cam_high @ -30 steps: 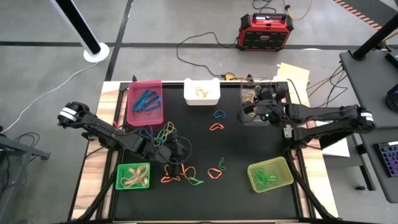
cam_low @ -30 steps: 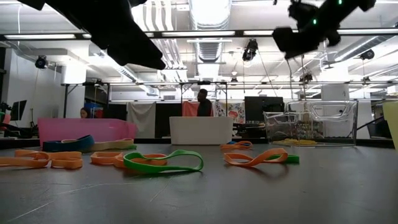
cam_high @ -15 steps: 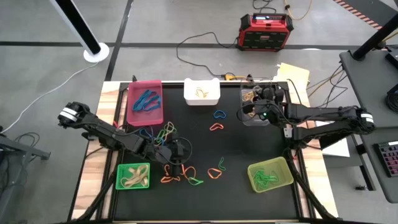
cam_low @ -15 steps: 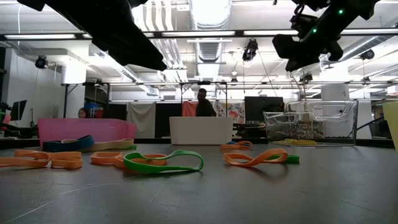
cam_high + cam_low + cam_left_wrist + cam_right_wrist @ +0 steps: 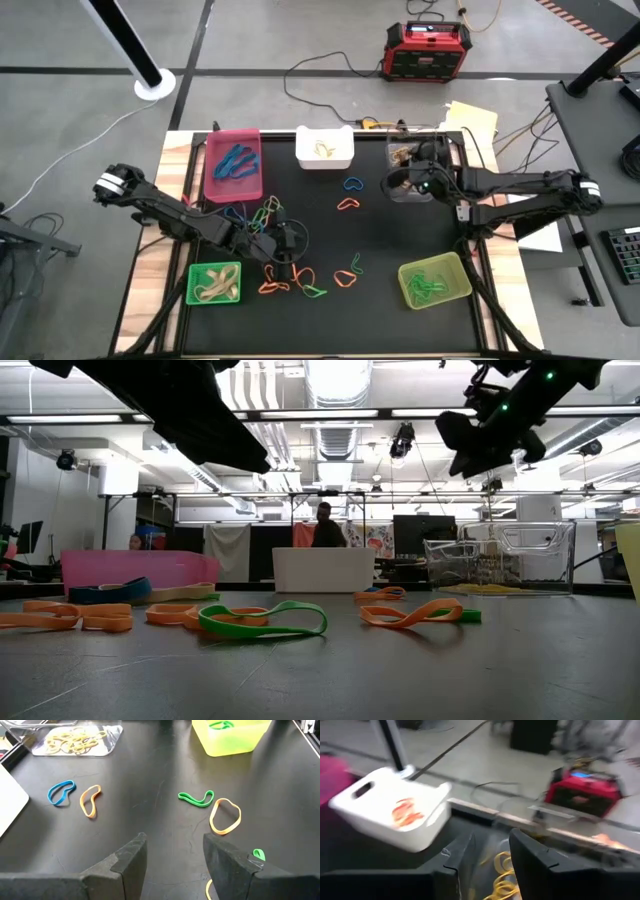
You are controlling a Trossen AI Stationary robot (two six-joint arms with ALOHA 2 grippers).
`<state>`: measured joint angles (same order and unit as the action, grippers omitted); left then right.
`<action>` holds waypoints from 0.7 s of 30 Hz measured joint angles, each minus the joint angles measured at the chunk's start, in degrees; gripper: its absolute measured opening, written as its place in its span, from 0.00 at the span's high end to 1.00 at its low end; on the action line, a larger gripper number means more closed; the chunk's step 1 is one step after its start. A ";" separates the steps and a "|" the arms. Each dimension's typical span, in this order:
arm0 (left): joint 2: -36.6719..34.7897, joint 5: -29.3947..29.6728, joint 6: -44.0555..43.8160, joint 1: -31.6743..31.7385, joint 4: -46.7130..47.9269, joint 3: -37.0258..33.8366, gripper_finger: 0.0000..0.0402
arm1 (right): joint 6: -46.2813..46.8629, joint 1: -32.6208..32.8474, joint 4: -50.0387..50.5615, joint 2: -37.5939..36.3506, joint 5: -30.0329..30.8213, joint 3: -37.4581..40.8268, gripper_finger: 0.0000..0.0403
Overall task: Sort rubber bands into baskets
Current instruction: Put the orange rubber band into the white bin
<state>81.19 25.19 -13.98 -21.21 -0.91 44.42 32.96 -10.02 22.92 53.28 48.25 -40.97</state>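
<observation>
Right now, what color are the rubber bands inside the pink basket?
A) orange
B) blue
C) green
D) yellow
B: in the high view the pink basket holds a bunch of blue rubber bands.

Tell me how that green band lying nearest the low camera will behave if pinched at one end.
The green band lies in a flattened, wavy loop, so it will probably droop and stretch rather than hold shape. Being so thin, it is likely very light, and might snag the orange band touching it.

clear basket (image 5: 408, 160) partly hidden by right arm, right wrist view blurred
</observation>
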 joint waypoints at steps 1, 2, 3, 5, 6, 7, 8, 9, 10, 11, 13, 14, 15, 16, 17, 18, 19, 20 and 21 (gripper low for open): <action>0.00 0.02 -0.01 0.00 0.00 0.00 0.56 | -0.62 0.39 -0.32 0.00 -1.90 0.00 0.70; 0.00 0.00 -0.03 0.00 0.00 0.00 0.56 | -1.42 0.82 -1.07 0.00 -4.03 0.00 0.70; -0.02 0.00 -0.09 0.00 -0.01 0.00 0.56 | -2.61 1.30 -2.06 0.00 -6.20 0.00 0.70; -0.02 0.00 -0.15 0.00 -0.29 0.00 0.56 | -3.99 2.46 -4.14 0.16 -10.61 0.00 0.70; -0.02 0.00 -0.19 0.00 -0.66 0.00 0.56 | -4.45 3.13 -5.44 0.42 -12.59 0.00 0.70; -0.02 0.00 -0.20 0.00 -1.08 0.00 0.56 | -5.17 3.82 -6.69 0.72 -14.38 0.00 0.69; -0.02 0.01 -0.20 0.00 -1.49 0.00 0.56 | -5.91 4.58 -7.82 1.09 -16.01 0.00 0.69; -0.02 0.01 -0.20 0.00 -2.00 0.00 0.56 | -6.90 5.38 -9.15 1.51 -17.22 0.00 0.69; 0.01 0.02 -0.15 0.00 -2.54 0.00 0.56 | -7.40 6.22 -10.81 2.17 -18.04 0.00 0.69; 0.08 0.01 -0.08 0.00 -3.13 0.00 0.56 | -7.91 7.09 -12.37 2.90 -18.44 0.00 0.69; 0.36 0.02 -0.02 0.00 -4.10 0.02 0.56 | -9.96 9.01 -15.42 4.96 -18.79 0.00 0.69; 0.54 0.00 -0.02 0.00 -4.25 0.02 0.56 | -11.80 9.94 -16.83 6.12 -19.44 0.00 0.69; 0.67 0.00 -0.02 0.00 -4.47 0.02 0.56 | -13.63 10.93 -18.06 7.34 -20.09 0.00 0.69; 0.83 0.00 -0.02 0.00 -4.69 0.02 0.56 | -14.85 11.83 -19.17 8.59 -20.40 0.00 0.69; 0.91 0.01 -0.02 0.00 -4.70 0.02 0.56 | -15.90 12.66 -19.94 9.80 -20.51 0.00 0.69; 0.98 0.00 -0.02 0.00 -4.69 0.02 0.56 | -16.39 13.37 -20.46 10.92 -20.63 0.00 0.69; 1.08 0.00 -0.02 0.00 -4.70 0.02 0.56 | -16.88 13.93 -20.68 11.97 -20.63 0.00 0.69; 1.14 0.00 -0.02 0.00 -4.61 0.02 0.56 | -17.14 14.40 -20.48 13.05 -20.60 -0.07 0.69; 1.14 0.00 -0.02 0.00 -4.62 0.02 0.56 | -17.14 14.74 -20.12 14.07 -20.63 -0.30 0.69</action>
<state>82.32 25.19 -14.00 -21.21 -5.53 44.45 15.81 4.72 2.80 67.35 27.61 -41.27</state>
